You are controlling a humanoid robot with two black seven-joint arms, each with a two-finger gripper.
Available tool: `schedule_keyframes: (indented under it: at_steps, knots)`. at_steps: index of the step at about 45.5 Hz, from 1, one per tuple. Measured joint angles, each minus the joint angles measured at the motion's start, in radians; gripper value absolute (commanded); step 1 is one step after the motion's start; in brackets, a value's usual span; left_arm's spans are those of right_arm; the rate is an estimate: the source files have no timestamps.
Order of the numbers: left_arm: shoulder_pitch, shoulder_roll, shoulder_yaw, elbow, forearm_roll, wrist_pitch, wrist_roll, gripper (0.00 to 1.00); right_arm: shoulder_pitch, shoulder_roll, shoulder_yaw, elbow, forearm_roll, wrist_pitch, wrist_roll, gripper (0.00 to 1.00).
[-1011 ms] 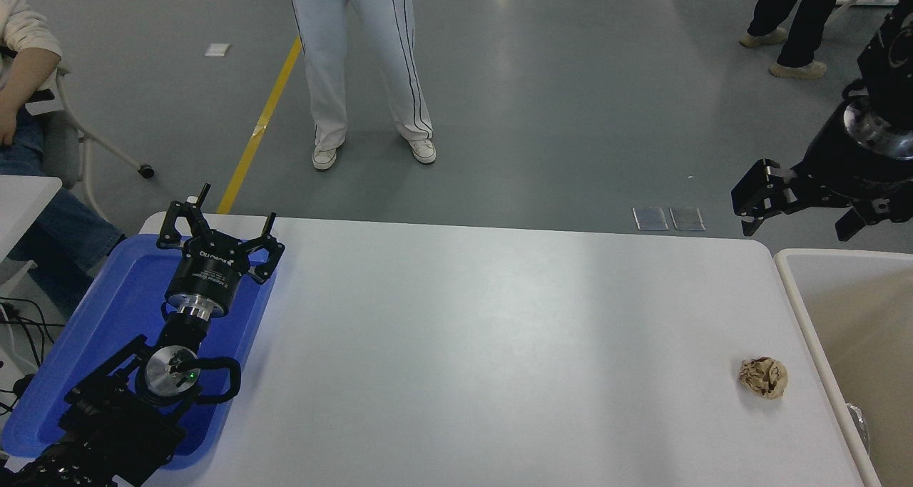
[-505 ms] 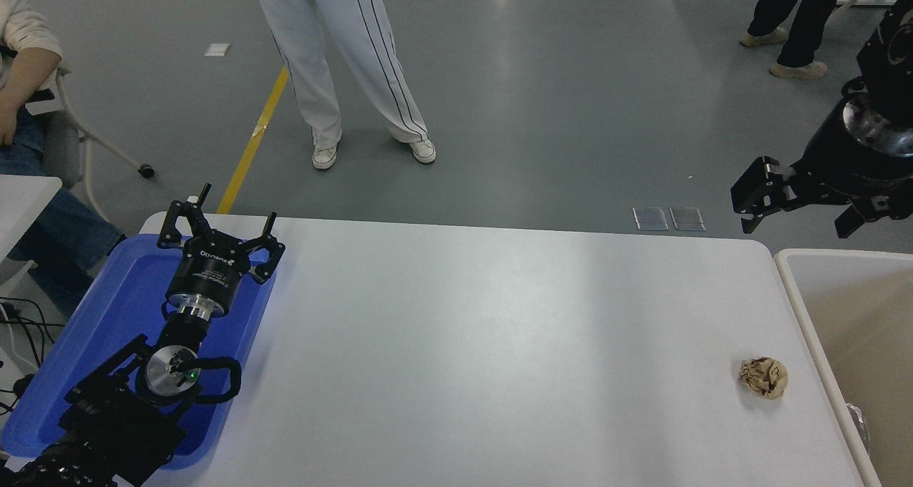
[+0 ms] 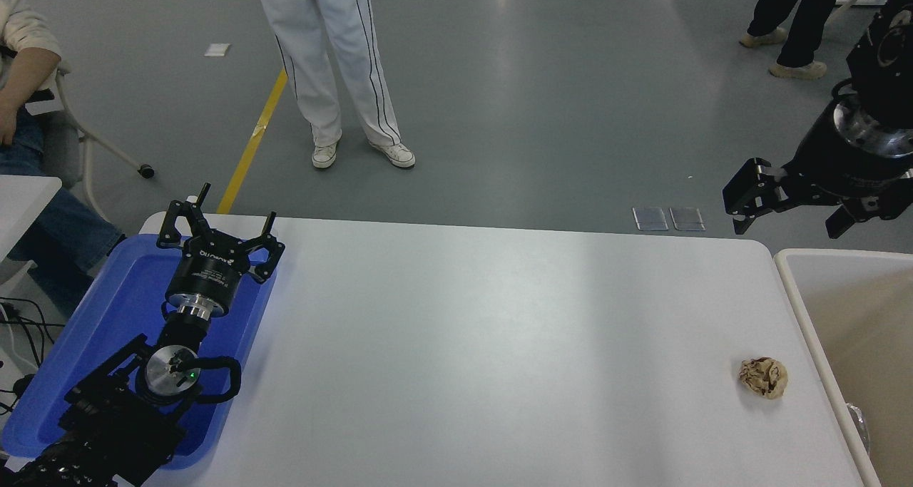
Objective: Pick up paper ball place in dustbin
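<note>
The paper ball [image 3: 763,378], a small crumpled tan wad, lies on the white table [image 3: 485,344] near its right edge. The dustbin [image 3: 794,291], with a thick white rim and beige inside, stands just right of the ball at the picture's right edge. My right gripper [image 3: 788,212] is open and empty, raised beyond the table's far right corner, well above and behind the ball. My left gripper [image 3: 222,219] is open and parked over the blue tray [image 3: 121,309] at the lower left.
A person in white trousers [image 3: 335,52] stands on the floor beyond the table's far edge. A seated person [image 3: 21,80] is at the far left, another person's legs [image 3: 799,16] at the top right.
My right gripper has shifted slightly left. The person in white trousers has stepped to the left. The ball and the left arm have not moved.
</note>
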Motion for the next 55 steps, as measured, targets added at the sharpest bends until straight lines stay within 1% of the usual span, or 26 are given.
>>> schedule_keyframes:
  at_steps: [40,47,55]
  knots:
    - [0.0,0.0,-0.001,0.0,-0.001,0.0,0.0,1.0,-0.143,-0.017,0.009,-0.029,0.007,0.0,0.001,1.0]
    - [0.0,0.0,-0.001,0.0,-0.001,0.0,0.0,1.0,-0.173,-0.048,0.008,-0.035,-0.007,0.0,0.0,1.0]
    - [0.0,0.0,-0.001,0.0,-0.001,0.0,0.0,1.0,-0.215,-0.067,0.012,-0.055,-0.05,0.0,-0.002,1.0]
